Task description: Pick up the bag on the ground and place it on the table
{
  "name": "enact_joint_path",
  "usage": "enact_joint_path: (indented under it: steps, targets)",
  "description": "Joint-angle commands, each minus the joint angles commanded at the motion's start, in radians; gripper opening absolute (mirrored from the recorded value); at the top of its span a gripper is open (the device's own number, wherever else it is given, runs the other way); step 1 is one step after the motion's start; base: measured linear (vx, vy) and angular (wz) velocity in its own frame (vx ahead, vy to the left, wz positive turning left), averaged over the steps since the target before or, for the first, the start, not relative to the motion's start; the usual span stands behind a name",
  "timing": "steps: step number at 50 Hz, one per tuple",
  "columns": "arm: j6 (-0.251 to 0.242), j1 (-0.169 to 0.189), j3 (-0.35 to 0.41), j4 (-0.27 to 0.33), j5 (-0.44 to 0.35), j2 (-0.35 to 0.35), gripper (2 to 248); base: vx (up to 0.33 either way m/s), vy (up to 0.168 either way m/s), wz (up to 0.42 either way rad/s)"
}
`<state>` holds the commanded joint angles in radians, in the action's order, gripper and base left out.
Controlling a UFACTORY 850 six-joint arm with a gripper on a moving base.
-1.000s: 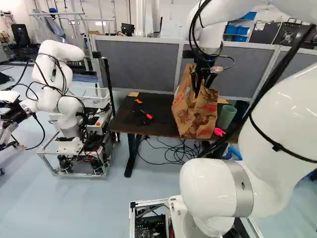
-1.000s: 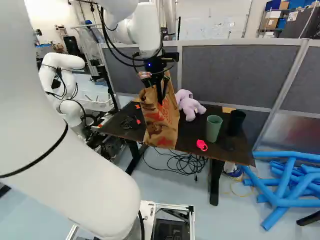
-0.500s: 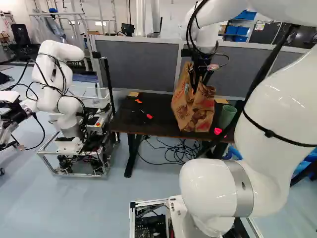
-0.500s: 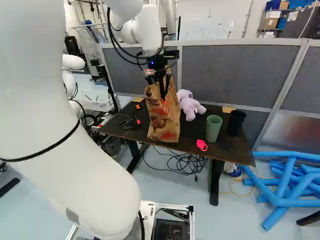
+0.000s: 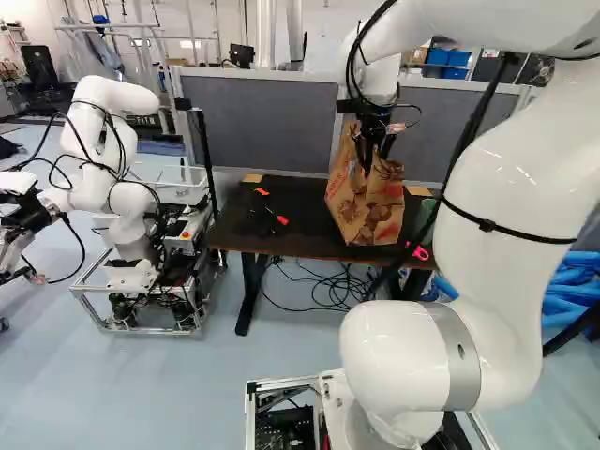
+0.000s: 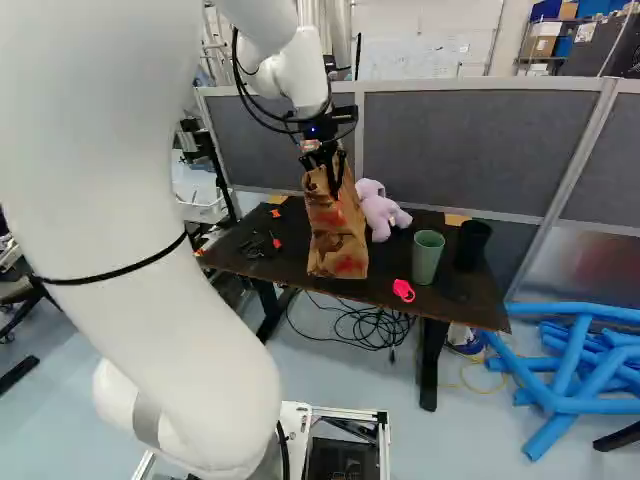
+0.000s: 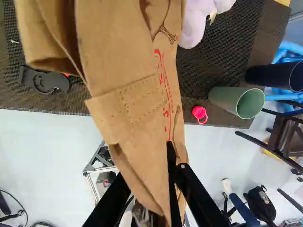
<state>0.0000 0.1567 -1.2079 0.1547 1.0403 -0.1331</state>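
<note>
Claw: gripper [image 6: 333, 188] clamped on upper part of paper bag [image 6: 336, 240] | bag: upright over table [image 6: 290, 255], contact underneath unclear; between black tool [image 7: 47, 81] and green cup [image 6: 427, 258]; purple plush toy [image 6: 380, 210] just beside it; pink-red object [image 6: 403, 290] near cup

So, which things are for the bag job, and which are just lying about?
For the job:
- brown paper bag
- table, under the bag
- claw, at the bag's top

Just lying about:
- purple soft toy
- green cup
- dark cup
- pink thing
- blue tubes on the floor
</note>
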Motion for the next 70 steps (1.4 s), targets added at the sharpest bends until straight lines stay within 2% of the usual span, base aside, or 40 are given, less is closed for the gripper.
enact_joint_path:
  steps: [26,43,54,70]
  targets:
    - [0.0,-0.048,-0.054,0.015,-0.022,-0.124,26,0.0,0.0,0.0]
    - [0.0,-0.081,-0.074,0.016,-0.068,-0.189,26,0.0,0.0,0.0]
    - [0.0,-0.091,-0.079,0.016,-0.069,-0.221,26,0.0,0.0,0.0]
    - [0.0,-0.092,-0.08,0.016,-0.069,-0.227,26,0.0,0.0,0.0]
